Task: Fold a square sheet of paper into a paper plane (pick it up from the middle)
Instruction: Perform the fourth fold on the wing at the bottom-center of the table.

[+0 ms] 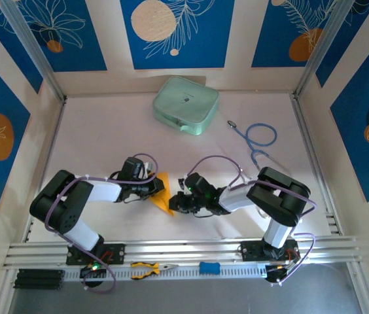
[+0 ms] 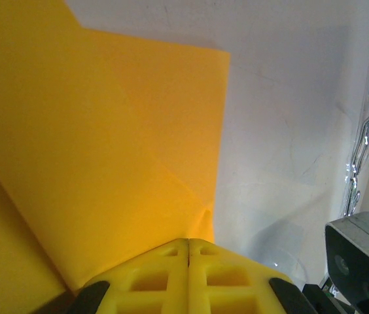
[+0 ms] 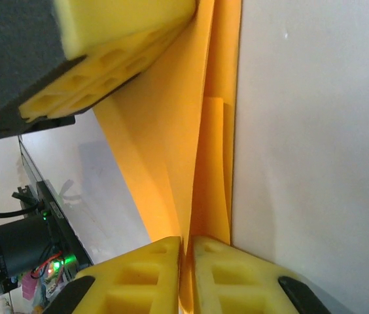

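At the near edge of the table, along the metal rail point(image 1: 237, 252), you have the orange-handled pliers point(image 1: 146, 268) and a small blue block point(image 1: 209, 267) lying between the two arm bases. Just beyond, at mid-table, both arms reach inward and meet at the orange-yellow paper point(image 1: 162, 195), which is partly folded and stands on edge between them. Your left gripper point(image 2: 188, 245) has its yellow pads pressed together and pinches one edge of the paper point(image 2: 106, 144), whose folded layers spread away from it. Your right gripper point(image 3: 186, 245) is still closing on the opposite edge, the sheet point(image 3: 171, 144) running up between its pads towards the left fingers point(image 3: 119, 39). Farther back, well apart from the paper, sit the pale green case point(image 1: 186, 104) and a blue stethoscope point(image 1: 258, 139).
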Controlling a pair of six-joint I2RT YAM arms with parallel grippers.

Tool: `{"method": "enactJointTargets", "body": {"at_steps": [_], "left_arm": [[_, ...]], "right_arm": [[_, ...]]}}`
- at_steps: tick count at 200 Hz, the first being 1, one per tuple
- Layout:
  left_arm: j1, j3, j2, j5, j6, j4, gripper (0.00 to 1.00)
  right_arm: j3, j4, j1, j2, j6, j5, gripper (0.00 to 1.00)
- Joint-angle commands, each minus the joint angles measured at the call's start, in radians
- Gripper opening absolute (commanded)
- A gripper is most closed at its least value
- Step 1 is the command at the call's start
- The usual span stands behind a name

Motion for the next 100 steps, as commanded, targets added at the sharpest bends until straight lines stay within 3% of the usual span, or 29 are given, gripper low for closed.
{"method": "enactJointTargets", "body": {"at_steps": [1,26,100], "left_arm": [[-0.007,-0.020,0.020,-0.020,-0.010,-0.007,0.05],[-0.006,-0.020,0.018,-0.020,-0.011,-0.005,0.05],[-0.007,-0.025,0.018,-0.023,-0.018,-0.004,0.05]], "right_arm": [[-0.032,-0.118,0.018,-0.025,0.002,-0.050,0.14],[-0.043,-0.113,0.024,-0.020,-0.003,-0.072,0.07],[-0.052,-0.184,0.037,-0.047,-0.003,-0.059,0.13]]}}
